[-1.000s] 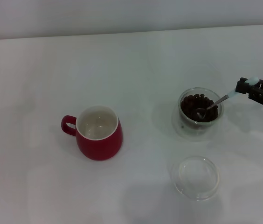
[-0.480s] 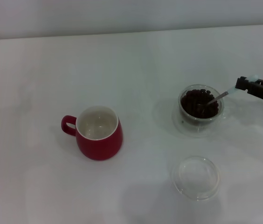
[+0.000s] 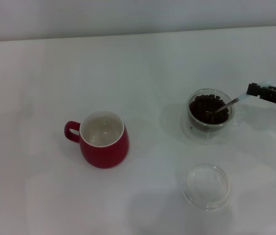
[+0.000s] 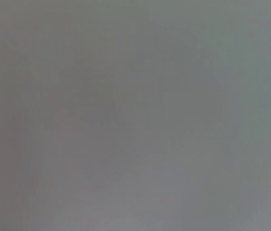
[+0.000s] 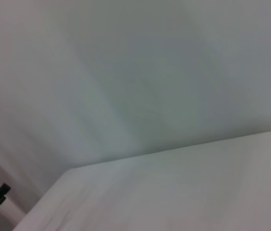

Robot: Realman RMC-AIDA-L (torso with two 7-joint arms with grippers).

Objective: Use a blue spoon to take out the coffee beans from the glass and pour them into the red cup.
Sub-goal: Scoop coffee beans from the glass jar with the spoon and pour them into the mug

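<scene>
A: Right gripper (image 3: 253, 90) — state?

B: Clamped on the pale handle of the blue spoon (image 3: 227, 104); its metal bowl is down in the coffee beans (image 3: 206, 108) inside the glass (image 3: 209, 114), at the table's (image 3: 143, 68) right.

A: Red cup (image 3: 102, 139)?

B: Upright, well apart to the left, white inside bare. A shallow clear dish (image 3: 206, 186) lies near the glass, toward the robot.

A: Left gripper?

B: Not visible — its wrist view shows only grey.
</scene>
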